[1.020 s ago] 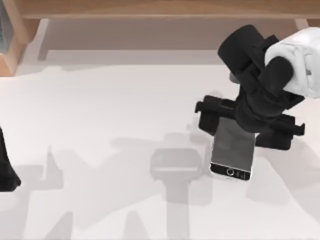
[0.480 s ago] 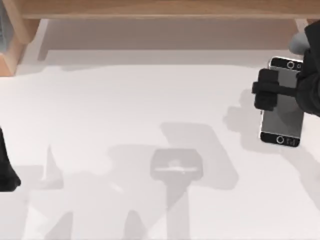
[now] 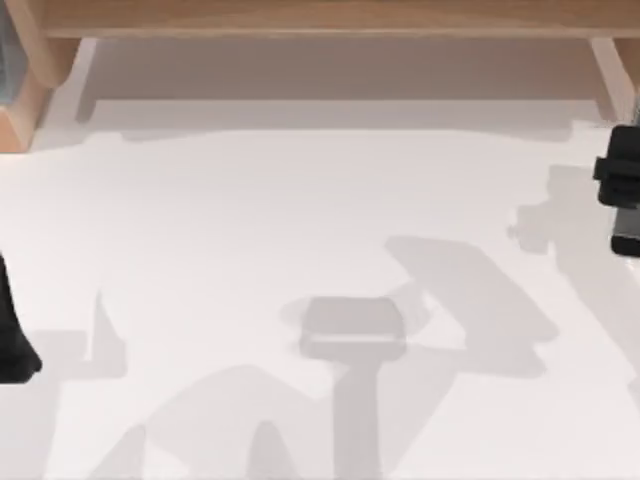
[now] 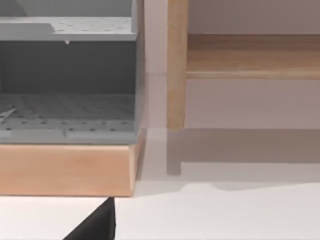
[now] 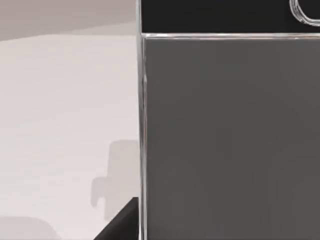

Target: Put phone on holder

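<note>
With the right pincer at the tabletop's right edge clenched on the phone, the carry step is under way; next, transport to the holder.

Light was bright and even across the white table in the top view, with no glare. Soft grey shadows lay on it: a broad slanted one toward four o'clock from centre, a narrow upright one at six o'clock, and a fainter patch at three o'clock. Shadow edges were blurred. A band of shade ran below the wooden shelf at twelve o'clock. In the right wrist view the phone looked flat grey, without reflections, its shadow falling at eight o'clock.
</note>
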